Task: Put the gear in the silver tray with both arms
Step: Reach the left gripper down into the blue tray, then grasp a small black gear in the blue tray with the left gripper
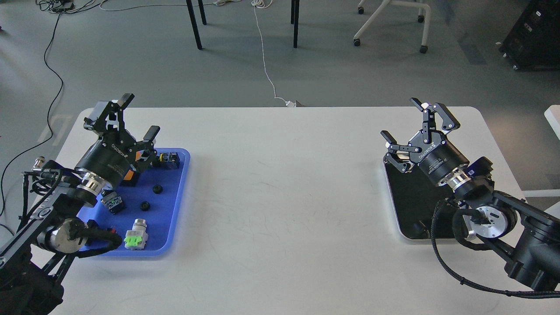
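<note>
Two small black round gears [157,188] [145,205] lie in the blue tray [183,192] on the table's left side. My left gripper [141,116] hovers over the far end of that tray, open, with nothing between its fingers. The silver tray [409,210], shiny-rimmed with a dark mirror bottom, sits at the right side of the table. Its near right part is hidden by my right arm. My right gripper [401,120] is held over the tray's far edge, open and empty.
The blue tray also holds a yellow-and-black switch [169,159], an orange-and-black part [130,176], a dark block [113,204] and a grey piece with a green cap [136,236]. The white table [284,197] lies bare between the trays. Chair legs and cables are on the floor beyond.
</note>
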